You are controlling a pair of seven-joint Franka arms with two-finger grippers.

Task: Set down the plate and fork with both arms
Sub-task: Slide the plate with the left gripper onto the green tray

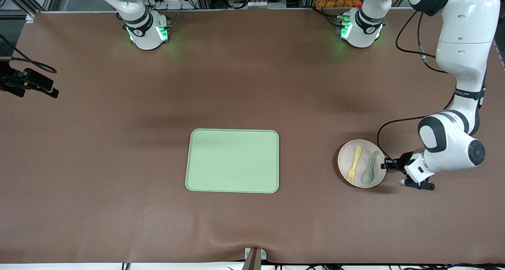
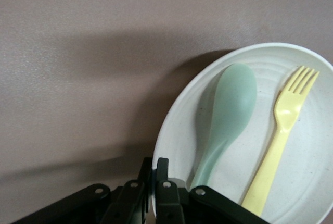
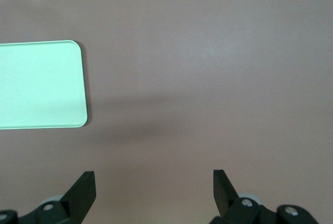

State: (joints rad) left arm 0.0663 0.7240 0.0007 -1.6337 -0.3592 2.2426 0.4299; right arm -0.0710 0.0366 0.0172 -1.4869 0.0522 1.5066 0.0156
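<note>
The round speckled plate (image 1: 365, 145) sits toward the left arm's end of the table, beside the light-green tray (image 1: 232, 160). On it lie the pale-yellow fork (image 1: 354, 163) and a grey-green spoon (image 1: 369, 168), side by side. My left gripper (image 1: 388, 165) is low at the plate's edge, shut on the rim. In the left wrist view its fingers (image 2: 162, 168) pinch the plate (image 2: 179, 130), with the spoon (image 2: 231, 104) and fork (image 2: 283, 130) just past them. My right gripper (image 3: 153, 174) hangs open and empty over bare table near a corner of the tray (image 3: 39, 83); the front view shows it at the left edge.
My right gripper, with cables (image 1: 29, 83), juts in at the right arm's end of the table. A small mount (image 1: 254, 258) sits at the table edge nearest the front camera. A black cable (image 1: 394, 124) loops from the left arm near the plate.
</note>
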